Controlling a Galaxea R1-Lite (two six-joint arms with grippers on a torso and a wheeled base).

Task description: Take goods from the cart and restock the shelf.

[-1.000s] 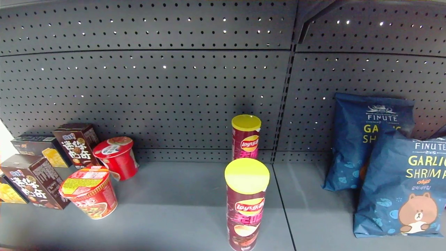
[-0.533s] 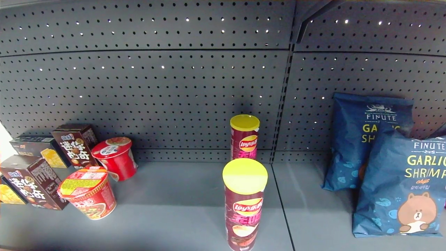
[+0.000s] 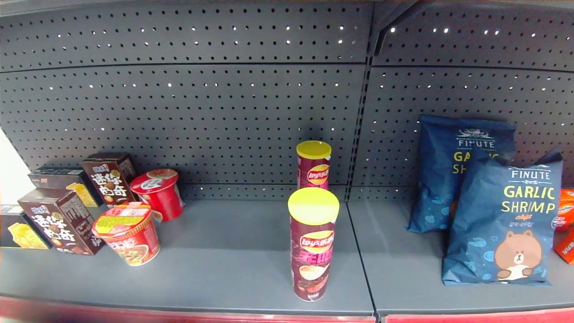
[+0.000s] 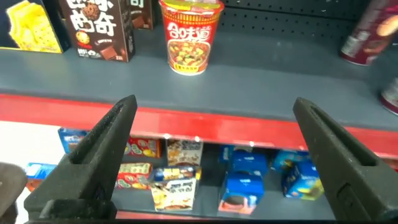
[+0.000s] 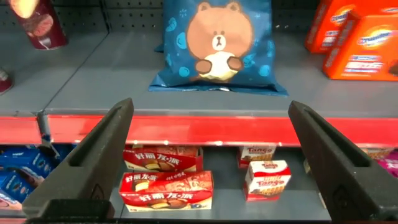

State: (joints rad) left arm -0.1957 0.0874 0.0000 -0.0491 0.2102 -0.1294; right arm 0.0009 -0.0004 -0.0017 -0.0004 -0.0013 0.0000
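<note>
The grey shelf [image 3: 233, 260] carries two red chip cans with yellow lids, one at the front [image 3: 313, 242] and one behind it [image 3: 314, 165]. To their left stand two red noodle cups [image 3: 130, 233] and brown boxes [image 3: 60, 220]. Two blue bear-print bags [image 3: 504, 229] lean at the right. My left gripper [image 4: 214, 106] is open and empty, held in front of the shelf's red edge below a noodle cup [image 4: 189, 28]. My right gripper [image 5: 211, 107] is also open and empty, in front of the red edge below a blue bag [image 5: 217, 43].
Orange boxes [image 3: 565, 224] stand at the far right of the shelf. A lower shelf holds small boxes [image 4: 180, 180] and red packs [image 5: 168, 180]. Bare shelf lies between the noodle cups and the chip cans. A perforated back panel [image 3: 224, 112] closes the rear.
The head camera has pulled back, so the whole picture shifted. The shelf's red front edge and the orange boxes have come into view. The goods themselves have not moved.
</note>
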